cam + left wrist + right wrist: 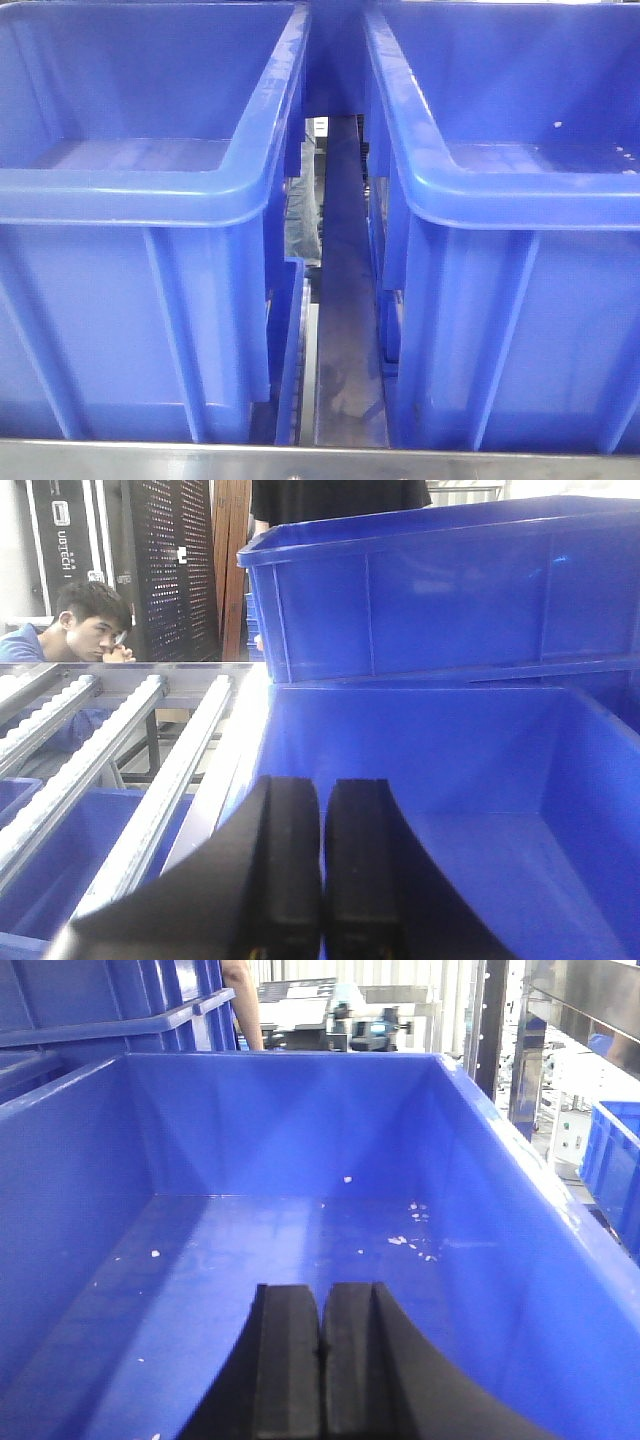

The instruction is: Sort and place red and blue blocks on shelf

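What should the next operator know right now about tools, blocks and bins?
Left tool: shut, empty, over the left bin.
Right tool: shut, empty, over the right bin.
Blocks: none in any view; neither bin's visible floor shows one.
Shelf rollers lie left of the left bin.
Done: nothing visibly placed.
Left: find the red and blue blocks, sort them onto the shelf.

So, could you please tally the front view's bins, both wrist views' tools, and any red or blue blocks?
Bins: 2, left bin and right bin
Tools: 2, left tool and right tool, both shut
Blocks: 0 in view
Total: 4
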Available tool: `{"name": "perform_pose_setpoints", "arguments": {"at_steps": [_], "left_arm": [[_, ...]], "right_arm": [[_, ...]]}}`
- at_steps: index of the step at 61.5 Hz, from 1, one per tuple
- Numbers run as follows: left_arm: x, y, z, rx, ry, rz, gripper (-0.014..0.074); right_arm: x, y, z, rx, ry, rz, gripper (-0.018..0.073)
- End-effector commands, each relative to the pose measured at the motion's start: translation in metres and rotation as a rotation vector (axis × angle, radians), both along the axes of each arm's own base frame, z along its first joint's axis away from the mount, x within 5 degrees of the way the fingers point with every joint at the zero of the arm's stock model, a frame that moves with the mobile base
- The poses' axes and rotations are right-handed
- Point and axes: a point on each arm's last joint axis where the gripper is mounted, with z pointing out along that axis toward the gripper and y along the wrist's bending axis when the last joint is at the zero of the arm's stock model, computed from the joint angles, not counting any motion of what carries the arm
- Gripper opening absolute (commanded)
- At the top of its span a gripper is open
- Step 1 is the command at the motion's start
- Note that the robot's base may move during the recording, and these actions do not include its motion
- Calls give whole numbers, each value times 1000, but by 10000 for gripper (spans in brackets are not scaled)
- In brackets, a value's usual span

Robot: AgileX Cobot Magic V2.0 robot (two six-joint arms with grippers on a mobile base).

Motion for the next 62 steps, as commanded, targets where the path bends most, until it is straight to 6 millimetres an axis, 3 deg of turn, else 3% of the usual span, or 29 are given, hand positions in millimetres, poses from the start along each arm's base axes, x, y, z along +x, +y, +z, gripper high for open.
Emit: {"name": "perform_pose_setpoints", "arguments": {"at_steps": [1,35,42,62], "left_arm": [[-2,1,15,-12,-88,14,124],[-1,1,13,-12,-86,15,125],[0,3,-1,14,-87,32,124],[-17,4,-72,75,-106,57,125]], "right_arm": [[-5,0,17,5,-136,-3,56],[-5,0,17,5,-136,-3,56],[-5,0,17,5,-136,-3,56],[-5,0,17,5,-136,-3,56]]}}
